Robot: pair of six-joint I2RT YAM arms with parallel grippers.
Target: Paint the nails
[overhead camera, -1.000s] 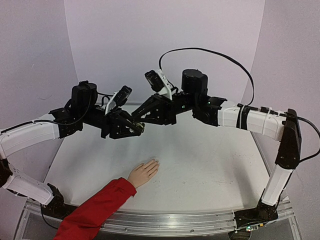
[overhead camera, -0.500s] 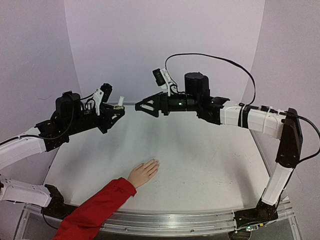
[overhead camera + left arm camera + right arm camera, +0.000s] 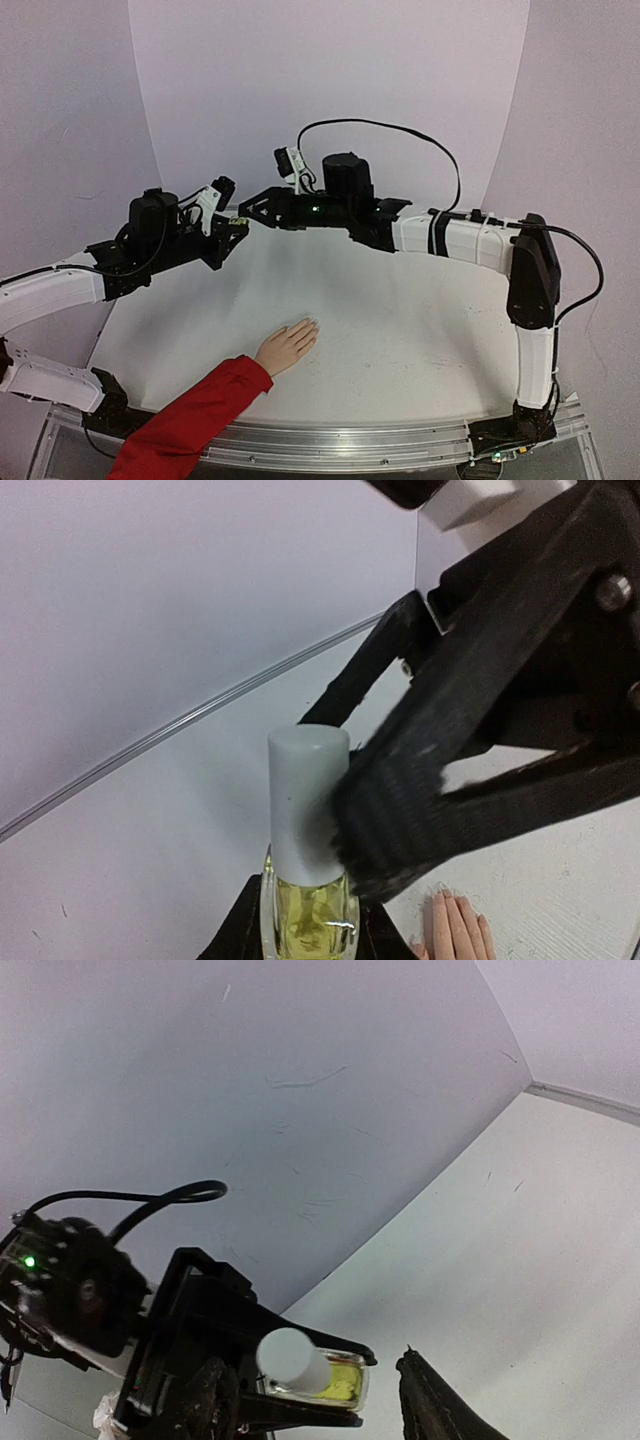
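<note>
The left claw [image 3: 232, 230] is clamped on the yellow-green bottle [image 3: 306, 925], held above the far left of the table [image 3: 400, 330]. The right claw [image 3: 250, 210] stands open astride the white cap [image 3: 308, 800], one pad touching it. The nails [image 3: 311, 324] lie at the near left on a flat hand [image 3: 286, 348] in a red sleeve [image 3: 190, 415], well apart from both claws
</note>
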